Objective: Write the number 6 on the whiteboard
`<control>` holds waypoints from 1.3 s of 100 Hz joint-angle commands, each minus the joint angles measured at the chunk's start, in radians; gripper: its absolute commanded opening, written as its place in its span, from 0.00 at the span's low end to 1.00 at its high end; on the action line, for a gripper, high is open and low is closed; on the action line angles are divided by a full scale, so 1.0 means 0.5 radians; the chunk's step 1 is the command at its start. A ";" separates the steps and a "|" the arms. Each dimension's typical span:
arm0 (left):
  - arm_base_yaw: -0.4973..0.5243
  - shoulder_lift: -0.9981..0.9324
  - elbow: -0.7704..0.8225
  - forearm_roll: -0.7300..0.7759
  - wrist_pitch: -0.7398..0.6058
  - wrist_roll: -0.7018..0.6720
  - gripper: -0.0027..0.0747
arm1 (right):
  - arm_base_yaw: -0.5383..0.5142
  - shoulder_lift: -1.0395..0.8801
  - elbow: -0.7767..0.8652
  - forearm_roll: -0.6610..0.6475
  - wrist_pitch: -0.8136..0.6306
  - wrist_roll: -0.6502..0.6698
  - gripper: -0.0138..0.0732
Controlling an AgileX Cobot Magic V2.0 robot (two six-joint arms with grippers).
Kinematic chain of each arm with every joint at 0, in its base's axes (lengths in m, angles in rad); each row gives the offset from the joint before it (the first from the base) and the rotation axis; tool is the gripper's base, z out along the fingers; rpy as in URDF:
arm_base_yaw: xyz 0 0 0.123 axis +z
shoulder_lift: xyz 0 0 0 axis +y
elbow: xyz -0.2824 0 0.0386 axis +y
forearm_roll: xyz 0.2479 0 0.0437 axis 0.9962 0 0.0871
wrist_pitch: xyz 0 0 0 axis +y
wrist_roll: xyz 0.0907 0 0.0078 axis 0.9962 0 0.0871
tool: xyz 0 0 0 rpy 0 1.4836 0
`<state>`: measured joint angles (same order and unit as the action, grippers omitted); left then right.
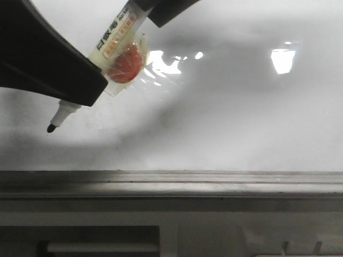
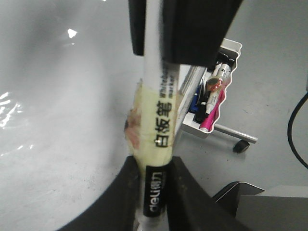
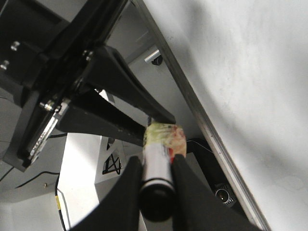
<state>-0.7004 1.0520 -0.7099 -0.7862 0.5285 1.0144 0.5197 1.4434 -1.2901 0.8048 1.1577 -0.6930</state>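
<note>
Both jaws clamped on marker (image 1: 115,40)

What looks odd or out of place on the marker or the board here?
The whiteboard marker has a lumpy wrap of yellowish tape with a red patch round its barrel, crinkled and untidy. Both tools grip this one marker. The whiteboard shows only faint smudges; no stroke is visible yet.

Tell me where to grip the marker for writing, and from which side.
Best guess: grip the marker on its smooth barrel just behind the nib, where the left gripper clamps it, fingers across the barrel, coming from the side away from the whiteboard. That leaves the nib free and avoids the lumpy taped wad mid-barrel. The right gripper holds the tail end.
</note>
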 commanded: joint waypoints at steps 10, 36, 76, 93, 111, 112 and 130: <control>-0.014 -0.036 -0.102 -0.109 -0.129 -0.008 0.50 | 0.004 -0.066 -0.056 0.187 -0.042 -0.065 0.11; 0.150 -0.212 -0.102 -0.133 -0.142 -0.136 0.76 | 0.004 -0.362 0.172 0.137 -0.416 -0.065 0.11; 0.805 -0.684 0.063 -0.161 -0.151 -0.200 0.67 | 0.004 -1.264 0.987 -0.060 -1.277 -0.065 0.11; 0.970 -0.749 0.131 -0.233 -0.151 -0.200 0.67 | -0.005 -1.346 1.082 -0.075 -1.510 -0.065 0.11; 0.999 -0.759 0.138 -0.268 -0.151 -0.200 0.67 | -0.005 -1.253 1.082 -0.084 -1.740 -0.065 0.11; 0.999 -0.759 0.138 -0.268 -0.151 -0.200 0.67 | -0.005 -1.243 1.082 -0.084 -1.757 -0.065 0.11; 0.999 -0.759 0.138 -0.293 -0.151 -0.200 0.67 | -0.005 -1.089 1.082 -0.084 -1.989 -0.065 0.11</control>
<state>-0.2044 0.6770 -0.6169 -0.8861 0.4976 0.9246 0.5218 0.8707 -0.7248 0.7476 0.2841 -0.7127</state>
